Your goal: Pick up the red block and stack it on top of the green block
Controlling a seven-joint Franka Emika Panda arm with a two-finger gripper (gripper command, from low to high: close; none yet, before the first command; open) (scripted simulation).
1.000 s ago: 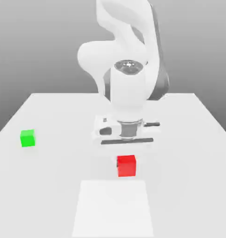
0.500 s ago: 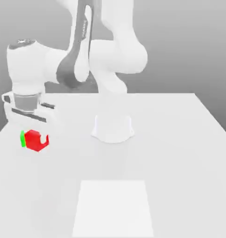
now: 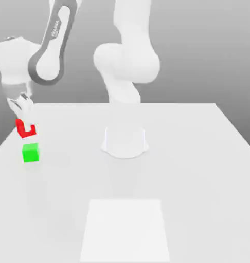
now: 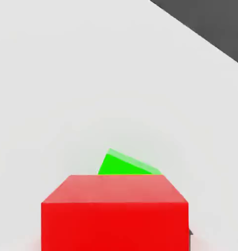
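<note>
Exterior view: tool (image 3: 27,123) at the exterior view's left, closed on the red block (image 3: 25,130), one pale finger crossing the block's face. Red block is held in the air, above the green block (image 3: 31,153) in the picture, with a gap of table between the two; they are apart. Green block rests flat on the table (image 3: 147,180), near its edge at the exterior view's left. Arm (image 3: 47,67) reaches over to that same side from its base (image 3: 125,144), which stands at the far part of the table. A pale square (image 3: 125,231) lies at the near part of the table, well apart from both blocks.

Hand view: red block large and close, partly covering the green block beyond it. Green block appears turned relative to the red one. Dark area past the table edge at one corner.
</note>
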